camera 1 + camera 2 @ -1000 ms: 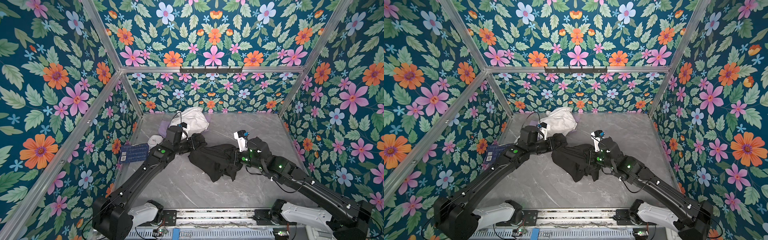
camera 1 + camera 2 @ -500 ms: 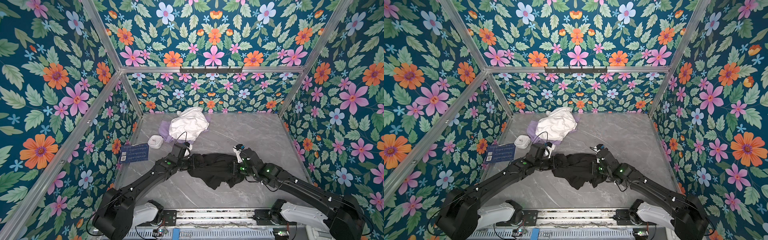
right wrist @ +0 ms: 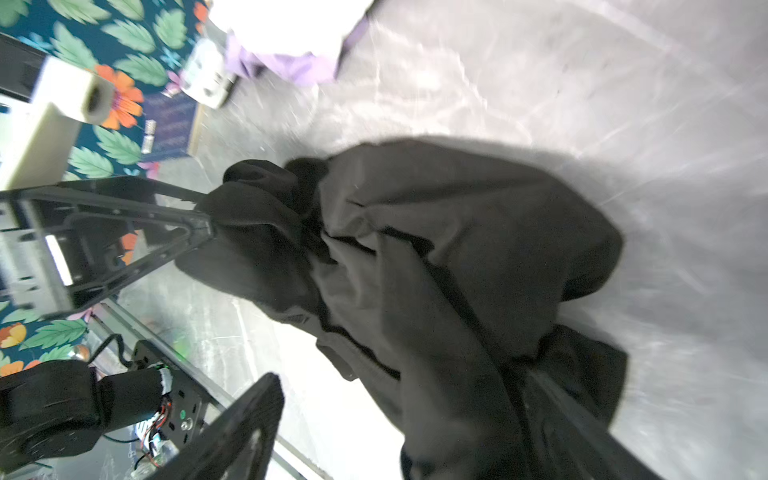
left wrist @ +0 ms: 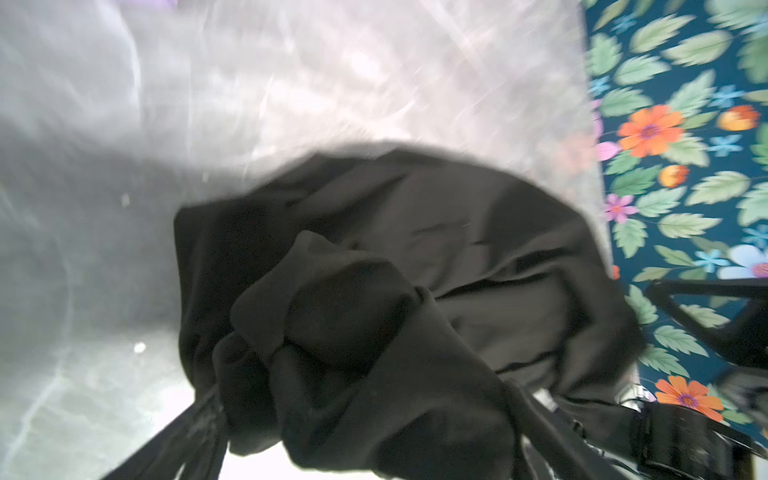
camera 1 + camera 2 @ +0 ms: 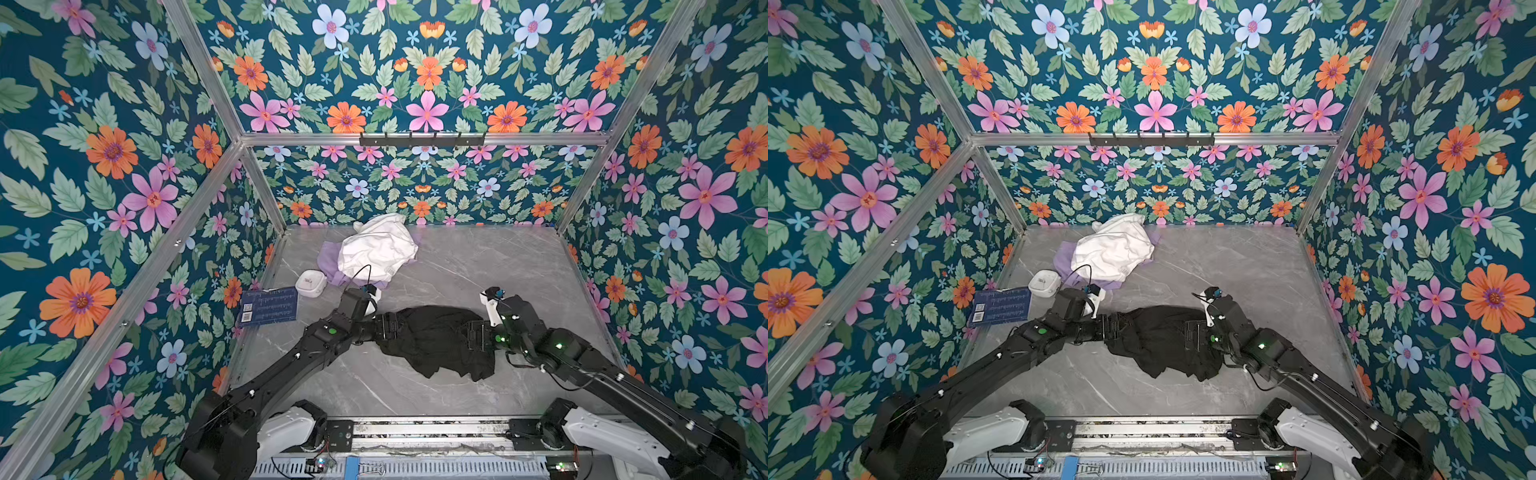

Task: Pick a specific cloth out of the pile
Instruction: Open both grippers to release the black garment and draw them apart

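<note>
The cloth, black and crumpled, lies on the grey table in front of the pile, apart from it. The pile's white garment sits on the pale lavender one near the back wall. My left gripper is at the cloth's left end, my right gripper at its right end. In the wrist views each gripper, left and right, stands open with its fingers wide apart and black fabric bunched loosely between them.
A small white box and a dark blue card lie by the left wall. Floral walls close in three sides. A metal rail with both arm bases runs along the front edge.
Both grippers carried the black cloth from beside the pile toward the front and lowered it. Their jaws have since opened, and the cloth rests on the table.
</note>
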Available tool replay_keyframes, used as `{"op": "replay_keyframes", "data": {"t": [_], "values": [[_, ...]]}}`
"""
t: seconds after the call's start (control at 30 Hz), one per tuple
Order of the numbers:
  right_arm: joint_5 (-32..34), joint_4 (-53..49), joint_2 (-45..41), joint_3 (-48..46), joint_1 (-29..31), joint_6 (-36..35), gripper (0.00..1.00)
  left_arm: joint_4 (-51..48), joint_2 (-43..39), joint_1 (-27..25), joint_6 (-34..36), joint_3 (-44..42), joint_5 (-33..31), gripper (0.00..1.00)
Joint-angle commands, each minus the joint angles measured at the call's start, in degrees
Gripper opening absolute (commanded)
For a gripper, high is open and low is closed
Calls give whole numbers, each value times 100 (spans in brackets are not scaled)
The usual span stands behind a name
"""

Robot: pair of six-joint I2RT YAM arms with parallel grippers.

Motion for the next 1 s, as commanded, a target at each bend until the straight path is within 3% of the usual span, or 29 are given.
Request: {"op": "replay_keyframes", "data": {"t": [0.0, 0.13, 0.23, 0.3, 0.43, 0.57, 0.63, 0.73, 0.8, 0.9, 0.97], "values": [[815, -913, -370, 255, -28, -644, 99, -326, -322, 34, 340, 153, -643, 100], [1657, -297, -716, 29, -318, -1557, 99, -262, -684, 61, 749, 280, -1350, 100], [1566, 353, -787, -124, -989, -1770, 99, -305, -799, 95, 1098, 437, -1360, 100], [1397, 540, -797, -166, -1459, -1788, 99, -853, -704, 116, 1189, 785, -1376, 100], [1047, 440, -656, -161, -2161, -1745, 99, -1508, -541, 261, 1452, 1007, -140, 100], [729, 212, -677, -81, -2251, -1637, 99, -2084, -233, 425, 1579, 1240, 1127, 100], [243, 245, -723, -118, -2261, -1614, 99, -1635, -416, 660, 1205, 1018, 1868, 100], [-388, 258, -635, -100, -2257, -1613, 99, -422, -568, 1425, 212, 538, 3200, 100], [-589, 330, -612, -139, -2256, -1610, 99, 408, -598, 1856, -527, 298, 3747, 100], [-643, 500, -650, -249, -2254, -1547, 99, 2806, -575, 2199, -2536, -291, 4312, 100], [-676, 510, -614, -237, -2258, -1543, 99, 4016, -335, 2280, -3517, -470, 4516, 100]]}}
